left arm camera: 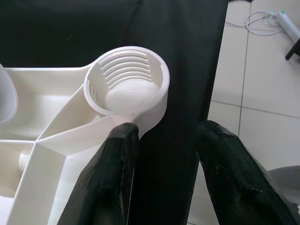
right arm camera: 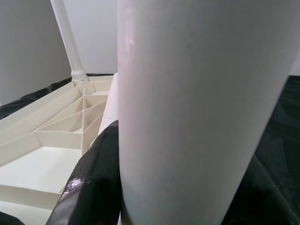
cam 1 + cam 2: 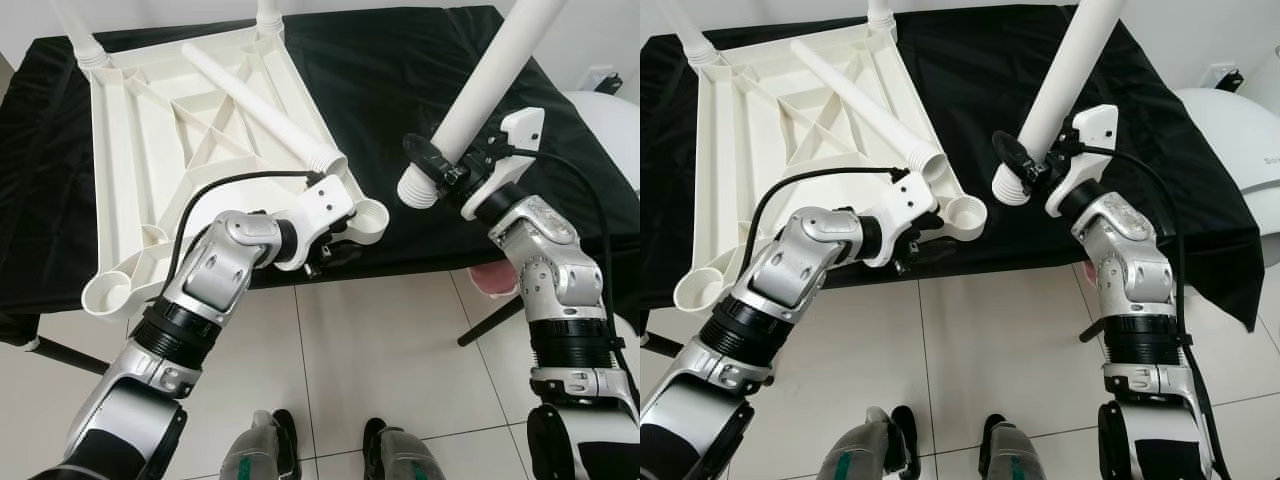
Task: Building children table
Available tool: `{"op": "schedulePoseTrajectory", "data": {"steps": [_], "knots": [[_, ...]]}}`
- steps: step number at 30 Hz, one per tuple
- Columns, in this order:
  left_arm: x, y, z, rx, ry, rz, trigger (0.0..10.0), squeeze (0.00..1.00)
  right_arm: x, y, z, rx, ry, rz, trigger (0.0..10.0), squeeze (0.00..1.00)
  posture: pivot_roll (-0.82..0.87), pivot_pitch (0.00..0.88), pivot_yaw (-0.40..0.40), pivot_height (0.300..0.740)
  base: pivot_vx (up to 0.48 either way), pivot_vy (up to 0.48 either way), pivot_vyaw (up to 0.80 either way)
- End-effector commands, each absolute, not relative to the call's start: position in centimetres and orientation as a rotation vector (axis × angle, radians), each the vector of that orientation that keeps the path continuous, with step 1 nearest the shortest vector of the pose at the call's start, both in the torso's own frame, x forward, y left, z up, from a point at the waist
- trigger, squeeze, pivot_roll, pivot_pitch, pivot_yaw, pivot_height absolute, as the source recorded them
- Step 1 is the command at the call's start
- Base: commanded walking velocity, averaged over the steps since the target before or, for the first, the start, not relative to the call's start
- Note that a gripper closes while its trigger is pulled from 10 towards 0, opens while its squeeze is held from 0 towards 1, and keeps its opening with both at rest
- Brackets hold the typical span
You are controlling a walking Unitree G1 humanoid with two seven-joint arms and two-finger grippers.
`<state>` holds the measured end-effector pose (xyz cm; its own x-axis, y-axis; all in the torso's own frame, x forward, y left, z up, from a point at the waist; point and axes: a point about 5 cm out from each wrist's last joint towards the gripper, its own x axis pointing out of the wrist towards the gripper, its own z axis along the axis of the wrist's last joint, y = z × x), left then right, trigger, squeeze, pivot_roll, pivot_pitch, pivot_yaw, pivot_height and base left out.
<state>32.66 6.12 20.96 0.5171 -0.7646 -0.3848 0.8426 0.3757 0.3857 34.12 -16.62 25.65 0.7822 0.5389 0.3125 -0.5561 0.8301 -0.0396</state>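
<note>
Your left gripper (image 1: 161, 154) sits at the near right corner of the upturned tabletop (image 3: 130, 130), its two black fingers (image 1: 105, 183) spread apart. One finger presses against the web just under the empty leg socket (image 1: 126, 82) and the other hangs off the edge over the black cloth (image 3: 400, 70), so it steadies that corner rather than clamps it. That hold looks meant to keep the tabletop from sliding while a leg goes in.

Your right gripper (image 3: 447, 163) is to the right of that socket and slightly farther back, closed around a white table leg (image 3: 480, 85) just above its ribbed threaded end (image 3: 415, 190). You hold the leg tilted, threaded end down and pointing left toward the open socket, with the long shaft rising up and away to the right. Gripping low near the thread gives you control of the tip for seating it. The tip is near the socket but still apart from it, hanging over the cloth.

Farther back, a loose leg (image 3: 260, 105) lies diagonally across the tabletop's ribbed underside, its threaded end close to your left wrist. At the far corners, two legs already stand upright in their sockets (image 3: 85, 40), so I judge the build about half done; the near left socket (image 3: 108, 293) is also empty.
</note>
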Motion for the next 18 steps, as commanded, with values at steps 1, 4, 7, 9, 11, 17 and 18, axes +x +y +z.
{"op": "schedulePoseTrajectory", "data": {"steps": [1,4,7,9,11,17,18], "knots": [[33.4,6.8,20.1,0.609,0.162,-0.878,10.0,0.00,34.1,-16.6,26.0,0.066,-0.348,0.603,10.0,0.00,-0.13,0.175,0.021,0.740,0.000,0.000,0.00],[33.6,6.8,20.2,0.593,0.160,-0.864,10.0,0.00,34.2,-16.5,26.1,0.067,-0.351,0.607,10.0,0.00,-0.13,0.175,0.022,0.740,0.000,0.000,0.00],[33.6,6.8,20.7,0.586,0.142,-0.866,10.0,0.00,34.3,-16.4,26.1,0.071,-0.354,0.614,10.0,0.00,-0.14,0.176,0.024,0.740,0.000,0.000,0.00],[33.6,6.8,21.9,0.571,0.103,-0.862,10.0,0.00,34.2,-16.2,26.1,0.078,-0.356,0.622,10.0,0.00,-0.13,0.177,0.025,0.740,0.000,0.000,0.00],[33.6,6.8,22.6,0.566,0.078,-0.864,10.0,0.00,34.3,-16.2,26.1,0.082,-0.356,0.623,10.0,0.00,-0.13,0.176,0.026,0.740,0.000,0.000,0.00],[34.0,7.0,22.7,0.579,0.069,-0.840,10.0,0.00,34.3,-16.1,26.0,0.088,-0.356,0.626,10.0,0.00,-0.13,0.177,0.029,0.740,0.000,0.000,0.00],[34.2,7.1,22.4,0.589,0.078,-0.833,10.0,0.00,34.3,-16.1,26.0,0.088,-0.357,0.627,10.0,0.00,-0.13,0.177,0.029,0.740,0.000,0.000,0.00]]}}
